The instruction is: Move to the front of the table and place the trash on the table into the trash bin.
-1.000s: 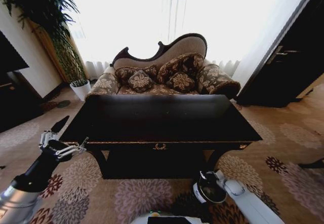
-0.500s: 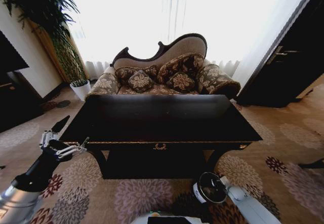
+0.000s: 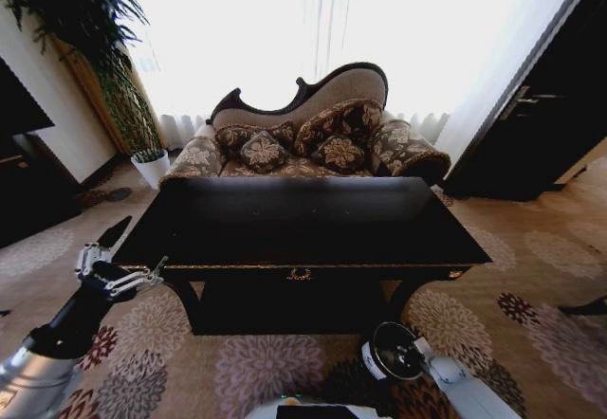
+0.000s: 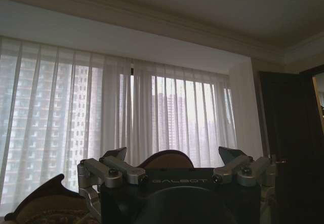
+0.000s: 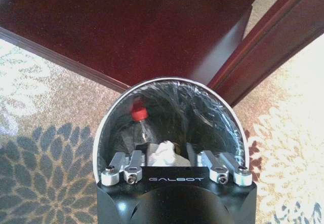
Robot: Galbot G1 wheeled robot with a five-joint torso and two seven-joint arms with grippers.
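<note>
Standing before: the table [image 3: 303,225], head view; its glossy black top is lying bare of litter.
Left gripper [image 3: 118,265]: hovering off the table's left front corner, fingers spread wide, carrying nothing.
Right gripper [image 3: 392,351]: hanging low at the table's front, directly over the trash bin [image 3: 379,362].
Left wrist view: left gripper [image 4: 172,169] pointing up toward sheer curtains [image 4: 101,112]; fingers parted, nothing between them.
Right wrist view: right gripper [image 5: 174,163] poised above the trash bin [image 5: 101,133] mouth, fingers partly open around a crumpled white paper scrap [image 5: 163,154]; whether it is pinched or already loose I cannot tell.
Bin contents: clear plastic bottle [image 5: 139,127] with red cap resting inside against the dark liner.
Step in hand, judged: releasing the paper; keeping the gripper centred over the opening and spreading the fingers fully should let it drop clean.
Writing: "GALBOT" lettered on both gripper bodies.
</note>
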